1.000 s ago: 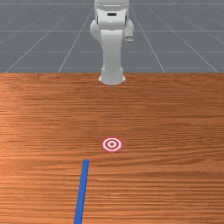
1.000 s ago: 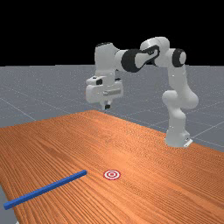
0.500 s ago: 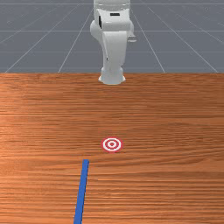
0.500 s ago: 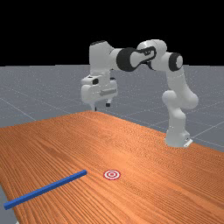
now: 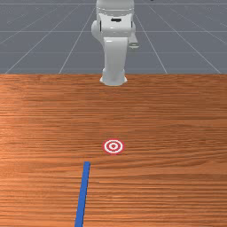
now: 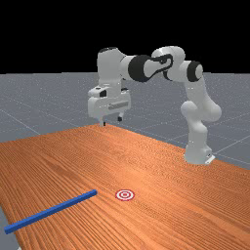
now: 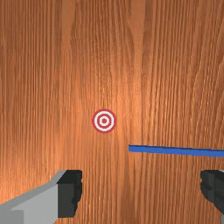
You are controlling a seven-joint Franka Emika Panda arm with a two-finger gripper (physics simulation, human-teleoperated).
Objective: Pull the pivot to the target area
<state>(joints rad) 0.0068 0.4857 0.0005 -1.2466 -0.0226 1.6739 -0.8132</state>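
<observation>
Hovering black-tipped gripper [image 6: 112, 121]: is being held wide apart, tbh
Long, straight blue bar [image 6: 51, 211]: being left untouched on the table

I have open air from my raised gripper [image 6: 112, 121] down to the table [image 6: 156, 166]; the blue bar [image 6: 51, 211] lies on it as a low obstacle; a strip of bare wood separates its end from the flat target [image 6: 125, 195], which I can pass right over.
</observation>
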